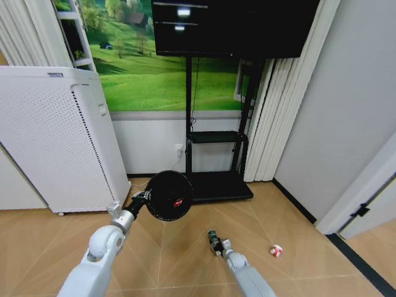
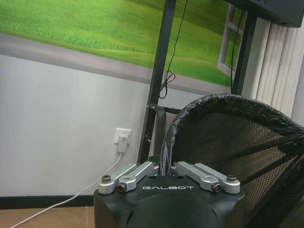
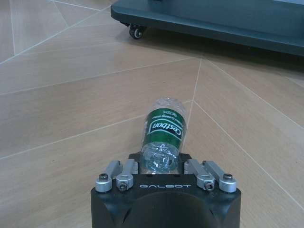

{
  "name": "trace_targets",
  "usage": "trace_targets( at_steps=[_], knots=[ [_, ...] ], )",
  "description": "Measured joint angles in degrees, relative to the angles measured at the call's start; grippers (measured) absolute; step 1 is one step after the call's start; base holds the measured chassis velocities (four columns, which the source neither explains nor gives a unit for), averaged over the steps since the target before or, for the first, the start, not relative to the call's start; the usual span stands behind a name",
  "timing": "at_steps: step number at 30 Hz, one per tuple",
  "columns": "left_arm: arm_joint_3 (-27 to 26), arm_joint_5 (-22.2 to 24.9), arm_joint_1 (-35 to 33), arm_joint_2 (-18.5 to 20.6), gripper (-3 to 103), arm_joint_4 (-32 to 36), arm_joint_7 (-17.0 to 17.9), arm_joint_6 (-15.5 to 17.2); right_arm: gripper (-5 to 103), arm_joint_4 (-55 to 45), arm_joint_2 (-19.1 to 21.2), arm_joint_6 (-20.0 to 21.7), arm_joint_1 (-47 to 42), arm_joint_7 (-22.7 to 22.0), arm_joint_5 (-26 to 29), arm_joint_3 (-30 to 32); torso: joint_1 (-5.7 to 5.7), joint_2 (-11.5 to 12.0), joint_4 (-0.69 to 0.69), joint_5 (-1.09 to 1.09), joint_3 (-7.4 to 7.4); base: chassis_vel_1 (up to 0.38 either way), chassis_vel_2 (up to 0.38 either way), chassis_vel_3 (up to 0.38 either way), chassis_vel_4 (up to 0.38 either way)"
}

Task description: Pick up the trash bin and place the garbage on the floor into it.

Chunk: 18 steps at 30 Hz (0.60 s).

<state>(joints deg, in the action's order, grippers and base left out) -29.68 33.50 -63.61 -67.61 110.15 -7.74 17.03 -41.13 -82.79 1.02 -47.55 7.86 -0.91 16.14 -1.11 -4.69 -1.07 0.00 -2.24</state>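
On the left, the left gripper (image 1: 140, 199) pinches the rim of the small black round mesh trash bin (image 1: 169, 195) and holds it off the wood-patterned floor (image 1: 297, 272), tipped so its open mouth faces back toward the robot, seemingly so that litter can be dropped straight in. In the left wrist view the rim sits clamped between the gripper's fingers, with the mesh wall (image 2: 228, 142) curving away beyond. A small red piece (image 1: 178, 202) shows inside the bin, probably the red drink can, though it is too small to be sure. Toward the middle, the right gripper (image 1: 216, 242) is low at the floor, its fingers pressed around the neck of a clear plastic bottle with a green label (image 3: 162, 133); the bottle sticks out forward from the gripper, apparently held just above the boards. Farther right, well apart from both arms, a small red-and-white piece of litter (image 1: 276, 250) lies on the floor, not yet collected. By this reckoning the task is roughly midway.
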Motion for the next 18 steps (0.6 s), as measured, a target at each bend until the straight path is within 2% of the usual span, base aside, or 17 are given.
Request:
trace_targets(
  at_steps=[5,7,9,15,18],
  knots=[
    [-0.4,0.1,0.0,0.3,4,-1.1,-0.1,0.0,28,-5.0,0.8,0.5,-2.2,-1.7,2.5,1.5,0.00,0.0,0.01,0.00,0.00,0.000,0.000,0.000,0.000],
    [-1.0,0.2,0.1,0.3,4,-1.9,-0.2,0.0,23,-10.0,2.1,1.4,-4.3,-2.2,5.0,3.0,0.00,0.0,0.01,0.01,0.00,0.000,0.000,0.000,0.000],
    [-1.3,0.3,0.6,0.1,4,-3.6,-0.7,-0.1,22,-15.8,3.8,2.7,-7.0,-3.2,8.5,5.1,0.00,0.0,0.00,-0.01,0.00,0.000,0.000,0.000,0.000],
    [-0.6,0.4,2.9,-0.5,4,-7.4,-0.9,-0.5,22,-22.1,5.3,3.7,-9.2,-4.5,11.3,10.9,0.00,0.0,-0.02,0.00,0.00,0.000,0.000,0.000,0.000],
    [0.3,0.4,5.0,-1.1,4,-12.0,-0.9,-0.8,22,-26.0,6.0,4.5,-9.5,-6.4,13.9,16.0,0.00,0.0,0.00,0.01,0.00,0.000,0.000,0.000,0.000]
  ],
)
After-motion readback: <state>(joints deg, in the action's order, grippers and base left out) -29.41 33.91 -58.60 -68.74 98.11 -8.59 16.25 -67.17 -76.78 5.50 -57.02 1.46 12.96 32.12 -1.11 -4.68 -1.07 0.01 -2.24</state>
